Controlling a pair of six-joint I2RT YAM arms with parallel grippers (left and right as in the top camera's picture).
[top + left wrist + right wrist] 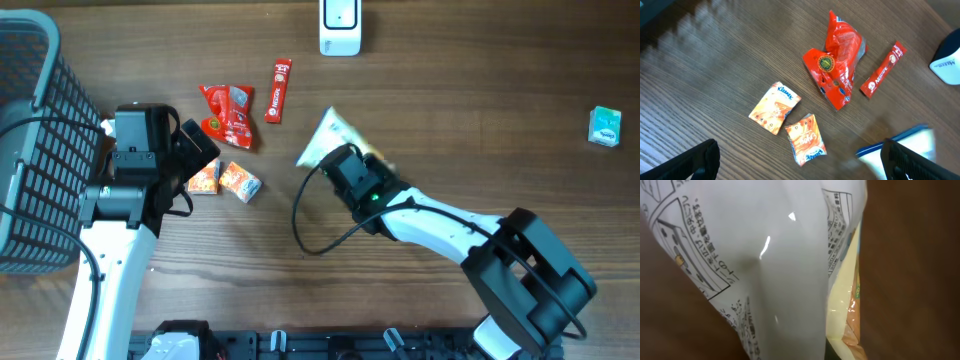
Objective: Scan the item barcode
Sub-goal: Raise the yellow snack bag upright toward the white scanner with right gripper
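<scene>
**Desk scene, near edge to far edge.** Nearest the base, the right arm reaches diagonally in from the lower right. Its right gripper [338, 158] is pressed together on the white packet [325, 136], pinching the packet's near end at mid-desk. In the right wrist view the packet fills the frame: glossy white film with black print and line drawings, and a yellow-orange edge to one side.

On the left, the left gripper [800, 146] hovers with its fingers [697, 161] spread wide and holding nothing. Below it lie two orange Kleenex tissue packs [775, 107], side by side and flat on the desk [470, 90].

Just beyond them lies a crumpled red snack bag [228, 116]. A red Nescafé stick [279, 90] lies just beside it, on its right. A dark mesh basket [30, 150] stands at the left edge, alongside the left arm. A small green pack [604, 127] lies alone near the right edge, well apart from everything else.

Farthest away, at the top centre, stands the white scanner [340, 26]. The packet is on the near side of it and not touching it.
</scene>
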